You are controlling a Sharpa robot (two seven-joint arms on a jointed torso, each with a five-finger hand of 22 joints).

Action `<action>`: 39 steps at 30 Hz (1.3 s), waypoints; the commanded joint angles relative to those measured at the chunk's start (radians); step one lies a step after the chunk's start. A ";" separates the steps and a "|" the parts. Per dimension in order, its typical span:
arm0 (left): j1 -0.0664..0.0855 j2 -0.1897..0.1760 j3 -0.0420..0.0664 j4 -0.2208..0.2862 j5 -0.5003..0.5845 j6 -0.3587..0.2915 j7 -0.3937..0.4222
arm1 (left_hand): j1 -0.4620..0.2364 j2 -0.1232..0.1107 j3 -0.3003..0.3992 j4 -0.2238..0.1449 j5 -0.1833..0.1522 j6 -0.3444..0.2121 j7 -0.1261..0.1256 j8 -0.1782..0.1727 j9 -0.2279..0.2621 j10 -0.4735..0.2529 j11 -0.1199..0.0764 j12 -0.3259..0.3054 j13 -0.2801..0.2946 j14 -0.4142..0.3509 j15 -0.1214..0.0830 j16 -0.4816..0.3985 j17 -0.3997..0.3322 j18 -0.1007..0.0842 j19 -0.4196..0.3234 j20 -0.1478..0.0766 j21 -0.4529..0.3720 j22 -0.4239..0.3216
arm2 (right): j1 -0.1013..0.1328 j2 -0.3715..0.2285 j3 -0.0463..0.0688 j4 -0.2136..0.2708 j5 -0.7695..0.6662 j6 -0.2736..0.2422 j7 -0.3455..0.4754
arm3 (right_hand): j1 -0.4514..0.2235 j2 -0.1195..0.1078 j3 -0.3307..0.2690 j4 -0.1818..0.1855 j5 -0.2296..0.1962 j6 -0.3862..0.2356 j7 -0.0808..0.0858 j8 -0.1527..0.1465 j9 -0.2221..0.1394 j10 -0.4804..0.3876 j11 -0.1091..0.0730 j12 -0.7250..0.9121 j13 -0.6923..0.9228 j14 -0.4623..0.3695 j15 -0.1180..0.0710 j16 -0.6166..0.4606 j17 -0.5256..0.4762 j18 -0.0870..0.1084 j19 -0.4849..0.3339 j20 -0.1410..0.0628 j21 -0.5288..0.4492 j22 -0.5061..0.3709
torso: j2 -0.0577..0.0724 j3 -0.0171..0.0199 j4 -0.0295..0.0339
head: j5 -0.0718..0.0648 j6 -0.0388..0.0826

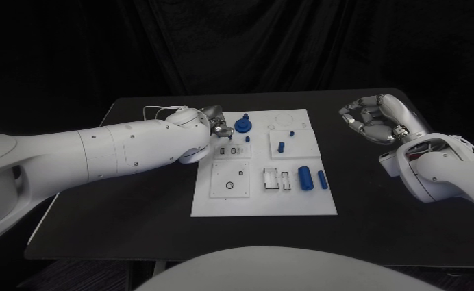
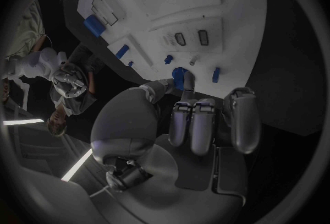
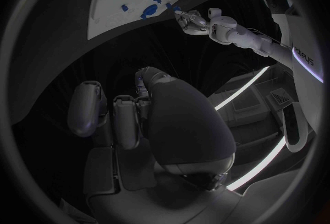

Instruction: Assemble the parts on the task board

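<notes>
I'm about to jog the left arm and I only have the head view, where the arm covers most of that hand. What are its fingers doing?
Observer: In the left wrist view, the left hand's thumb and one finger are near, but not on, the round blue part on the board. I cannot tell whether they pinch anything.
Operator: And the other fingers?
Observer: They lie side by side, holding nothing.
Operator: Is the right hand carrying anything?
Observer: The right wrist view shows the right hand with its fingers curled in and nothing in them.
</notes>
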 commanded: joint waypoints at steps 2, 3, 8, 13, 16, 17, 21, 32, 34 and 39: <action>-0.014 -0.006 0.001 0.013 -0.020 -0.057 0.017 | -0.006 -0.002 0.010 -0.002 0.001 0.029 -0.020 0.006 0.001 0.106 -0.007 0.004 0.263 0.104 -0.007 0.003 0.263 -0.001 0.003 -0.003 0.001 0.192 | -0.001 -0.001 0.001 0.005 -0.002 -0.013 -0.006 | -0.010 0.002 0.001 0.003 0.005 -0.004 -0.002 0.004 -0.001 -0.007 -0.001 -0.004 0.040 0.052 -0.002 -0.004 0.148 0.010 -0.008 0.001 -0.007 0.157 | 0.001 0.0009 -0.0025 | 0.004 0.000; -0.016 -0.007 0.001 0.015 -0.021 -0.057 0.017 | -0.006 -0.002 0.010 -0.002 0.001 0.029 -0.020 0.006 0.001 0.106 -0.007 0.004 0.263 0.104 -0.007 0.003 0.263 -0.001 0.003 -0.003 0.001 0.192 | -0.001 -0.001 0.001 0.005 -0.002 -0.013 -0.006 | -0.010 0.002 0.001 0.003 0.005 -0.004 -0.002 0.004 -0.001 -0.007 -0.001 -0.004 0.040 0.052 -0.002 -0.004 0.148 0.010 -0.008 0.001 -0.007 0.157 | 0.001 0.0008 -0.0026 | 0.004 0.000; -0.029 -0.013 0.001 0.027 -0.021 -0.060 0.021 | -0.008 -0.002 0.010 0.001 -0.002 0.029 -0.020 0.005 0.000 0.106 -0.007 0.004 0.263 0.104 -0.007 0.003 0.263 -0.001 0.003 -0.003 0.000 0.192 | -0.001 0.001 0.001 0.004 -0.002 -0.014 -0.005 | -0.011 0.001 0.001 0.003 0.005 -0.004 -0.002 0.004 -0.001 -0.008 -0.001 -0.004 0.040 0.052 -0.002 -0.003 0.149 0.010 -0.008 0.001 -0.007 0.157 | 0.002 -0.0002 -0.0012 | 0.003 0.000; -0.039 -0.013 0.001 0.030 -0.021 -0.060 0.024 | -0.008 -0.002 0.010 0.001 -0.002 0.029 -0.020 0.005 0.000 0.106 -0.007 0.004 0.263 0.104 -0.007 0.003 0.263 -0.001 0.003 -0.003 -0.001 0.192 | -0.001 0.001 0.001 0.004 -0.002 -0.014 -0.005 | -0.011 0.000 0.001 0.003 0.005 -0.005 -0.002 0.004 -0.002 -0.008 -0.001 -0.004 0.040 0.052 -0.002 -0.003 0.149 0.010 -0.008 0.001 -0.007 0.157 | 0.001 0.0002 -0.0011 | 0.002 0.000; -0.043 -0.013 0.001 0.031 -0.021 -0.055 0.026 | -0.010 -0.001 0.011 0.004 -0.004 0.030 -0.020 0.005 -0.001 0.106 -0.007 0.004 0.263 0.104 -0.007 0.003 0.263 -0.001 0.003 -0.004 -0.001 0.192 | -0.001 0.001 0.001 0.004 -0.002 -0.014 -0.005 | -0.011 0.000 0.001 0.003 0.005 -0.005 -0.002 0.004 -0.002 -0.008 -0.001 -0.004 0.040 0.052 -0.002 -0.003 0.149 0.010 -0.008 0.001 -0.007 0.157 | 0.001 0.0003 -0.0006 | 0.000 0.000; -0.045 -0.013 0.001 0.032 -0.021 -0.053 0.026 | -0.010 -0.001 0.011 0.004 -0.004 0.030 -0.020 0.005 -0.001 0.106 -0.007 0.004 0.263 0.104 -0.007 0.003 0.263 -0.001 0.003 -0.004 -0.001 0.192 | -0.001 0.001 0.001 0.004 -0.002 -0.014 -0.005 | -0.011 0.000 0.001 0.003 0.005 -0.005 -0.002 0.004 -0.002 -0.008 -0.001 -0.004 0.040 0.052 -0.002 -0.003 0.149 0.010 -0.008 0.001 -0.007 0.157 | 0.001 0.0003 -0.0004 | -0.001 0.000; -0.052 -0.014 0.001 0.034 -0.021 -0.050 0.029 | -0.011 0.000 0.011 0.006 -0.006 0.030 -0.020 0.005 -0.001 0.106 -0.007 0.004 0.263 0.104 -0.007 0.003 0.263 -0.001 0.003 -0.004 -0.001 0.192 | -0.001 0.001 0.001 0.004 -0.002 -0.014 -0.005 | -0.011 0.000 0.001 0.003 0.005 -0.005 -0.002 0.004 -0.002 -0.008 -0.001 -0.004 0.040 0.052 -0.002 -0.003 0.149 0.010 -0.008 0.001 -0.007 0.157 | 0.002 0.0001 -0.0005 | -0.002 0.000; -0.076 -0.002 0.001 0.020 -0.021 -0.050 0.040 | -0.017 0.004 0.008 0.017 -0.005 0.032 -0.020 0.005 -0.002 0.106 -0.007 0.004 0.263 0.104 -0.008 0.003 0.263 0.000 0.002 -0.005 -0.005 0.191 | -0.001 0.002 0.001 0.004 -0.002 -0.013 -0.006 | -0.011 0.000 0.001 0.003 0.005 -0.005 -0.002 0.004 -0.002 -0.008 -0.001 -0.004 0.040 0.052 -0.002 -0.003 0.149 0.010 -0.008 0.001 -0.007 0.157 | 0.001 0.0005 -0.0015 | -0.002 0.000; -0.077 0.000 0.001 0.017 -0.021 -0.051 0.042 | -0.017 0.004 0.007 0.018 -0.002 0.032 -0.020 0.005 -0.002 0.106 -0.008 0.004 0.263 0.104 -0.008 0.003 0.263 0.000 0.001 -0.005 -0.006 0.191 | -0.001 0.002 0.001 0.004 -0.002 -0.013 -0.006 | -0.011 0.000 0.001 0.003 0.005 -0.005 -0.002 0.004 -0.002 -0.008 -0.001 -0.004 0.040 0.052 -0.002 -0.003 0.149 0.010 -0.008 0.001 -0.007 0.157 | 0.001 0.0003 -0.0013 | -0.001 0.000; -0.081 0.002 0.001 0.009 -0.021 -0.055 0.047 | -0.017 0.004 0.006 0.018 -0.001 0.031 -0.020 0.005 -0.002 0.106 -0.007 0.004 0.263 0.104 -0.008 0.003 0.263 0.000 0.000 -0.005 -0.008 0.190 | -0.001 0.001 0.001 0.004 -0.002 -0.013 -0.005 | -0.011 0.000 0.001 0.003 0.005 -0.005 -0.002 0.004 -0.002 -0.008 -0.001 -0.004 0.040 0.052 -0.002 -0.003 0.149 0.010 -0.008 0.001 -0.007 0.157 | 0.002 0.0000 -0.0012 | -0.002 0.000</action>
